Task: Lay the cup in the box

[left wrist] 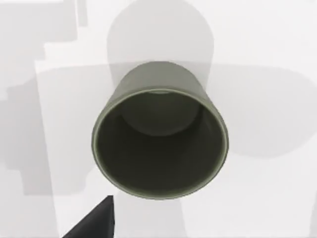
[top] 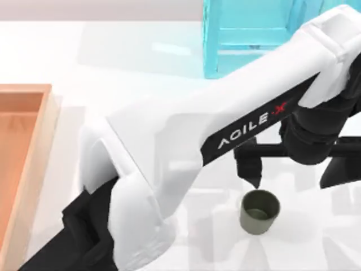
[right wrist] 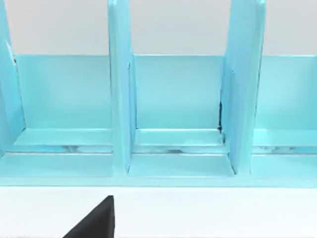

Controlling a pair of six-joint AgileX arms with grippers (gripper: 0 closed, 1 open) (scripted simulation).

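The left arm stretches from the lower left of the top view across the white table (top: 113,62) to its right half, its white link bearing a black band with white and red AgileX lettering. The left gripper (top: 292,169) hangs above the table with its two dark fingers (top: 249,167) spread wide apart, holding nothing. The small olive-grey cup (top: 259,212) stands upright on the table in the lower right part of the top view, mouth up, empty, and touching neither finger; one finger's tip appears just above its rim in that view. The left wrist view looks straight down into the cup (left wrist: 159,134), showing its round rim, dark inside and flat bottom, with grey shadows on the table around it. The wooden box (top: 48,141) lies at the table's left edge, pale walls around an orange-brown inside, well apart from the cup. A light-blue shelf frame (top: 248,39) stands at the far side of the table, to the right of centre. The right wrist view faces this frame (right wrist: 173,99) at close range, showing its upright dividers and open compartments, with a dark wedge of the right gripper (right wrist: 94,223) at the edge; whether that gripper is open or closed cannot be told.
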